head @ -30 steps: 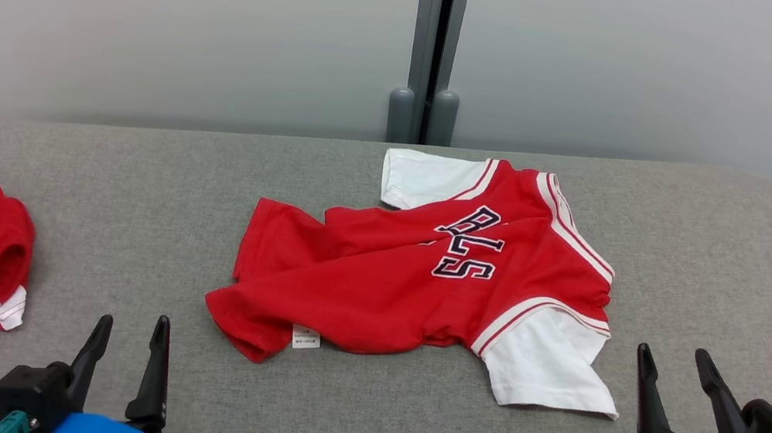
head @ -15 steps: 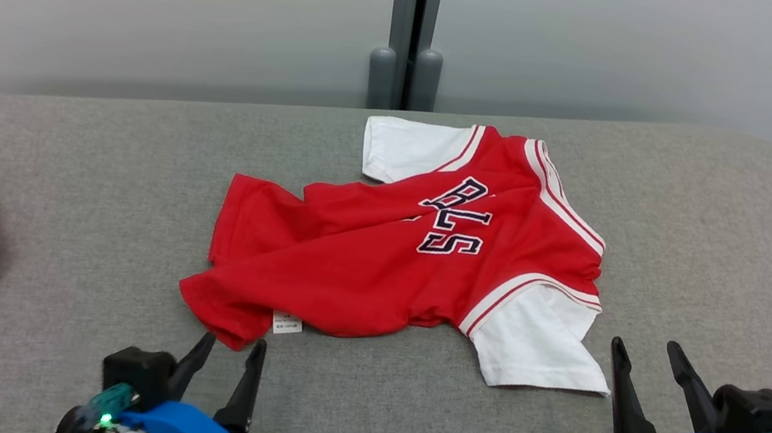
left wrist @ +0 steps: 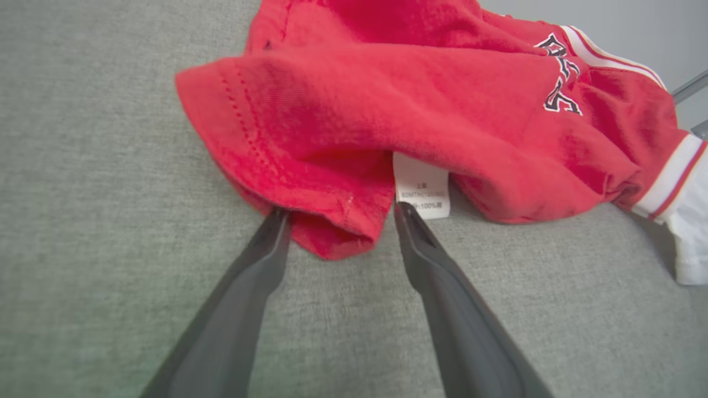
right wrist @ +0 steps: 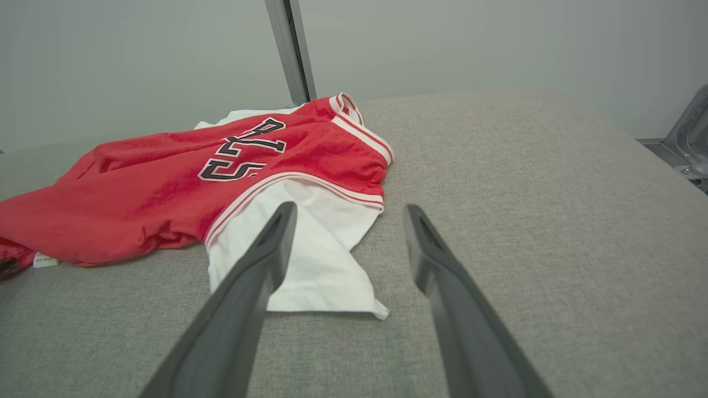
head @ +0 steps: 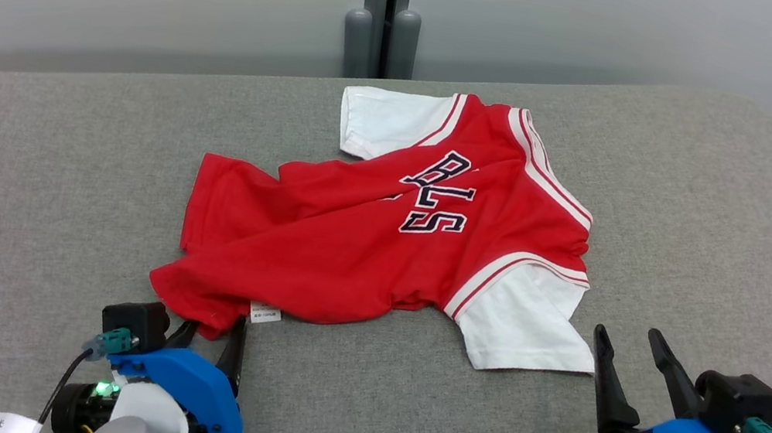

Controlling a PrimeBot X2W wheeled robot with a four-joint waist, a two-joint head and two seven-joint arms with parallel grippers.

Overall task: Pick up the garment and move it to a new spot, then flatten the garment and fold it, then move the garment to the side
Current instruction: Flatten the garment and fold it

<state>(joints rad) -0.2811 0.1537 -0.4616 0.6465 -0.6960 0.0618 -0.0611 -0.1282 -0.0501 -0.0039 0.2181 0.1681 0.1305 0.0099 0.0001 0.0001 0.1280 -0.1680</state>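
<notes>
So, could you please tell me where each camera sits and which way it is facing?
Head view: high on the robot, looking forward and down at the red jersey on the grey surface; both arms' open jaws show at the bottom.
Left wrist view: low, along the left jaws, which flank the jersey's hem corner beside its label.
Right wrist view: low, along the right jaws toward the white sleeve.
Shared: both wrist views show the jersey's lettering.

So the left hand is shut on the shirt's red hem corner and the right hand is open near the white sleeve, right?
No. The left hand is open too, fingers straddling the shirt's hem corner, per the left wrist view.
</notes>
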